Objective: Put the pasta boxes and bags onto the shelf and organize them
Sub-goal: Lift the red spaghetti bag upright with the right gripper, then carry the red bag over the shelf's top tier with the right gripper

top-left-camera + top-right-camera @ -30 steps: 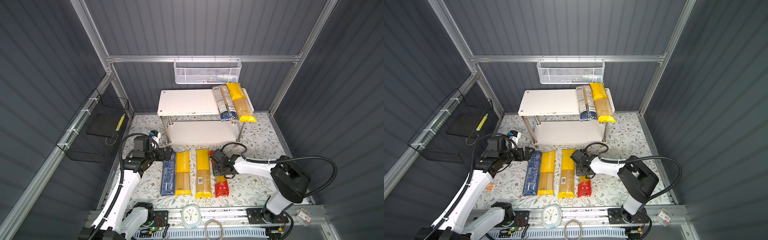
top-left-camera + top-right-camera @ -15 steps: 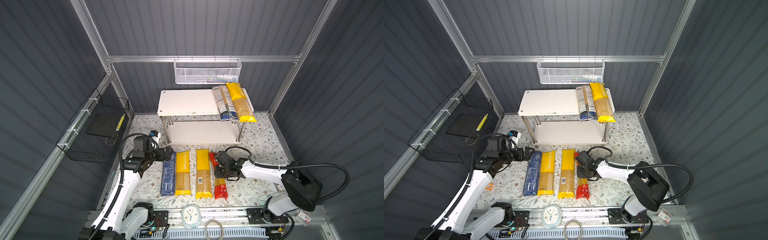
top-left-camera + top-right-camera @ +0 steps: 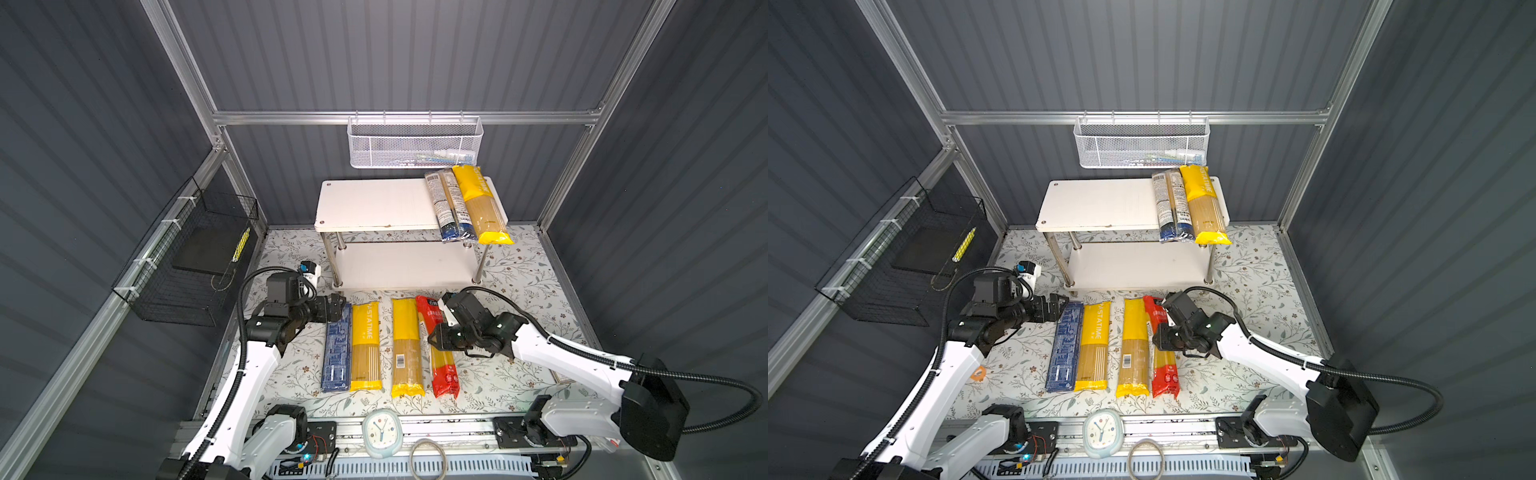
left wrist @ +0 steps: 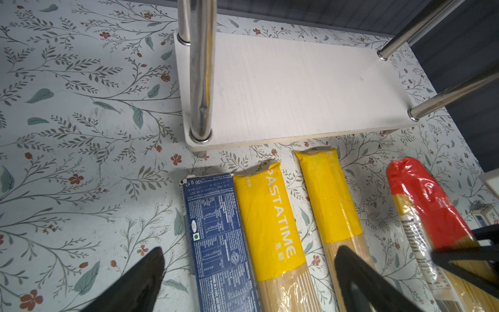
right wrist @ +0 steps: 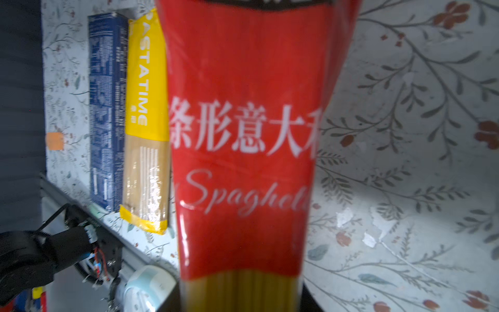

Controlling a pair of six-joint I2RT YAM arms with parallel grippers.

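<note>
Both top views high overhead, wrist views close, sharing red bag (image 5: 243,135)

The left arm reaches forward and bends at the wrist toward the middle, and the left gripper (image 3: 338,309) is held high with its jaws spread wide. The right arm stretches low and inward from its base, and the right gripper (image 3: 435,337) is clamped across the red bag (image 3: 444,376).

Bright, even light; red bag (image 5: 243,135) blurred.
</note>
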